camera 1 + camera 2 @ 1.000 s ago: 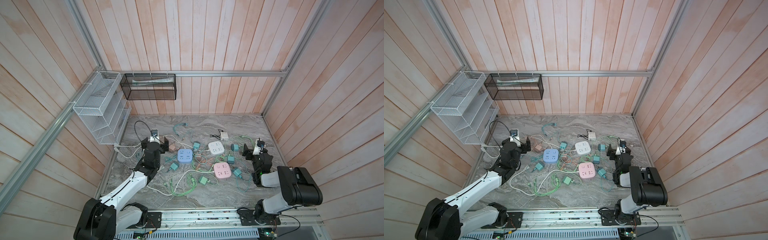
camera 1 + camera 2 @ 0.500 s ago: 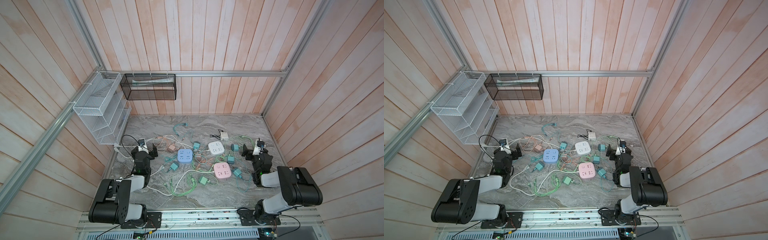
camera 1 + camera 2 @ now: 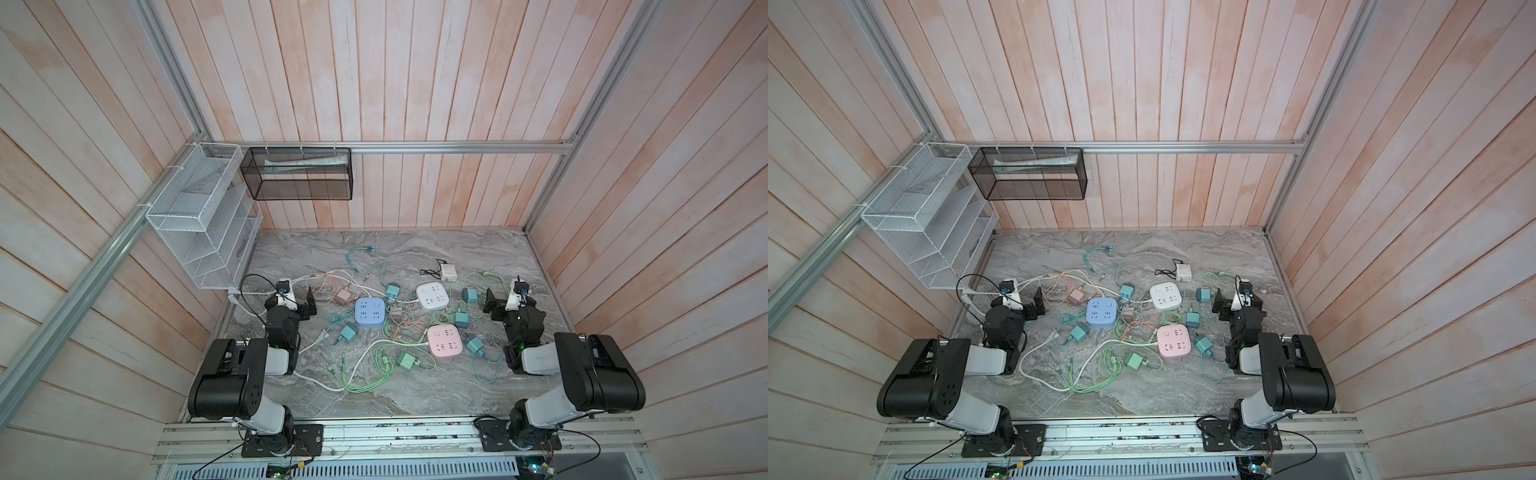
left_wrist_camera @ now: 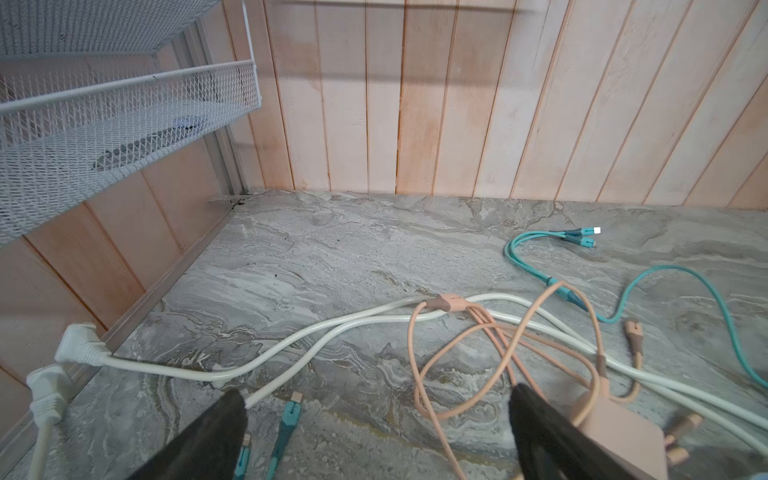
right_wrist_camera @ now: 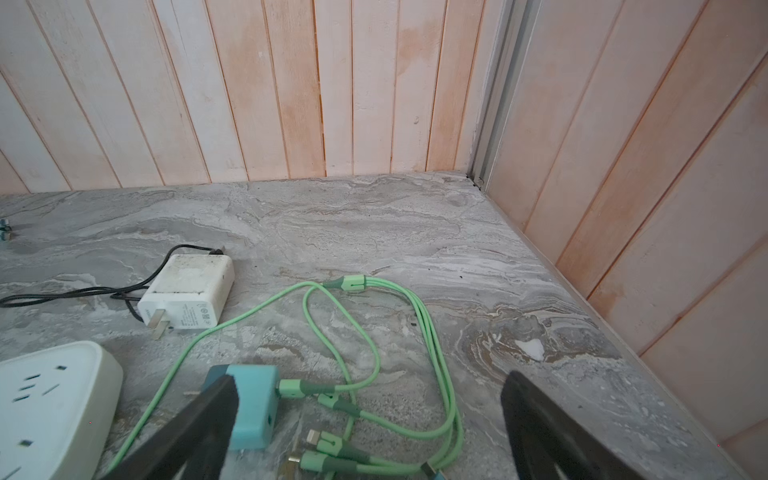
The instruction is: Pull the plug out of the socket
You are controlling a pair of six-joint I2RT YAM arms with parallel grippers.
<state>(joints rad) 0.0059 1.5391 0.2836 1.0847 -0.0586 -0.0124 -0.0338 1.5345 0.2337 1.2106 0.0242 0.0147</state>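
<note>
Now, nearest the arm bases, the pink socket block sits on the grey tabletop, well apart from both grippers. Farther in, the blue socket block lies near the left gripper. A peach plug lies between them, just beside one finger. That gripper's jaws stand wide apart and grip nothing. White cords and a peach cable cross the table beyond the gap.

Slightly farther back, the white socket block lies near the right gripper. A teal plug lies between them, right against one finger; whether they touch cannot be told. These jaws too are spread wide and empty, with a green cable on the table under the gap. Beyond lies a white charger.
</note>
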